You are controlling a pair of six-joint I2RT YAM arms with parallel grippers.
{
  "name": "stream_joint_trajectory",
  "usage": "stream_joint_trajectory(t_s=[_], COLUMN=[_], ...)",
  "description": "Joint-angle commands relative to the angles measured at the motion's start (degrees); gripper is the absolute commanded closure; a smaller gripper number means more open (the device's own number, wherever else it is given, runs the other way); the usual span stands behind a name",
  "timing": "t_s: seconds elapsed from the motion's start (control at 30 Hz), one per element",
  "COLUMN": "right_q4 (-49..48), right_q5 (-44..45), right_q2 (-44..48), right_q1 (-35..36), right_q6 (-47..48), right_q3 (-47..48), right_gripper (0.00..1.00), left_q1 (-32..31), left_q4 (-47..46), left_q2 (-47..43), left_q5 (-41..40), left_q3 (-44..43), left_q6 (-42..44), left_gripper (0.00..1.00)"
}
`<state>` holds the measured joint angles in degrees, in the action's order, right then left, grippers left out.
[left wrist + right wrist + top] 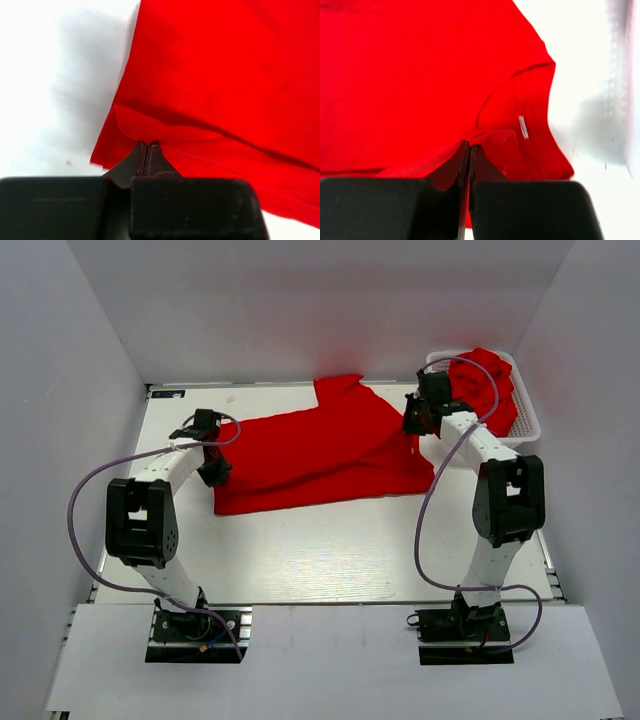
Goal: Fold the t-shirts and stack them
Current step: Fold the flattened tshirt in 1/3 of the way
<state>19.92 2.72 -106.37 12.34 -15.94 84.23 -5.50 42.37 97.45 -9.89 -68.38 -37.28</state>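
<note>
Top external view: one spread t-shirt (pixel 330 455) lies flat on the counter (pixel 300 550) between the arms, collar to the right. The left gripper (pixel 148 150), fingers pressed together, pinches the hem edge. The right gripper (pixel 469 149), likewise closed, pinches fabric just beside the collar. Grips at opposite ends probably serve to tension the cloth for a fold. Bundled t-shirts (pixel 485 380) fill the white basket (pixel 530 425) at the far right corner, just behind the right gripper. The right arm's cable (pixel 425 520) loops near the shirt's corner and could snag it.
</note>
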Motion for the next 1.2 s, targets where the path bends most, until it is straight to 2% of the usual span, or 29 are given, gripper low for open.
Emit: stream_joint_trajectory(t_s=[0.0,0.07,0.1,0.17,0.2,0.27,0.3,0.37,0.4,0.43,0.47,0.63,0.73,0.83,0.9,1.17], right_q4=[-1.5,-1.7,-1.8,-1.4,-0.8,1.6,2.1,2.7,2.4,2.0,0.4,-3.4,-4.7,-6.0,-6.3,-6.3], right_q5=[-1.8,-4.0,-4.7,-5.5,-6.0,-6.3,-6.4,-6.8,-6.8,-6.9,-7.3,-6.6,-7.7,-10.5,-11.6,-15.5], right_q2=[-2.7,-6.4,-7.3,-11.5,-12.4,-15.2,-15.6,-14.0,-13.3,-10.7,-8.1,3.9,8.0,9.5,9.2,3.8], right_q1=[-0.7,-0.8,-0.8,-1.1,-1.1,-1.4,-1.5,-1.4,-1.4,-1.3,-1.4,-1.3,-1.2,-1.2,-1.3,-1.3], right_q6=[1.4,1.3,1.4,1.2,1.1,1.3,1.4,2.8,3.1,3.2,3.2,2.7,2.1,1.1,1.0,1.1], right_q3=[4.4,7.6,8.6,14.2,17.3,20.7,23.9,24.4,21.8,20.2,18.7,-2.3,-9.1,-13.2,-14.3,-13.8], right_gripper=[1.0,1.0,1.0,0.97,0.77,0.52,0.4,0.27,0.13,0.1,0.1,0.1,0.1,0.1,0.1,0.1], left_q1=[0.8,1.4,2.0,2.0,2.7,2.7,3.4,3.9,3.9,3.9,3.9,2.9,2.3,1.0,-0.2,-0.7], left_q4=[-4.0,-7.1,-7.1,-5.2,-3.5,-0.7,0.9,2.2,2.2,2.2,1.0,-10.4,-13.4,-12.7,-11.3,-8.8], left_q2=[1.2,2.7,4.6,6.7,7.7,8.5,8.5,6.0,4.6,3.0,1.4,-7.8,-7.8,-7.3,-5.7,-6.8], left_q5=[1.2,2.4,2.4,2.9,2.0,-1.5,-2.7,-4.8,-5.3,-5.3,-4.3,4.0,11.5,12.4,9.7,5.1], left_q3=[-2.4,-3.0,-4.2,-8.4,-10.3,-14.7,-15.7,-17.1,-17.1,-16.4,-13.9,-3.4,-1.1,0.9,1.7,7.8], left_q6=[0.5,0.5,0.5,0.5,-0.2,-0.2,-0.7,-1.2,-1.8,-2.4,-2.4,2.4,6.8,7.9,7.9,6.1], left_gripper=[1.0,1.0,0.88,0.59,0.27,0.06,0.0,0.0,0.0,0.0,0.0,0.0,0.0,0.0,0.0,0.02])
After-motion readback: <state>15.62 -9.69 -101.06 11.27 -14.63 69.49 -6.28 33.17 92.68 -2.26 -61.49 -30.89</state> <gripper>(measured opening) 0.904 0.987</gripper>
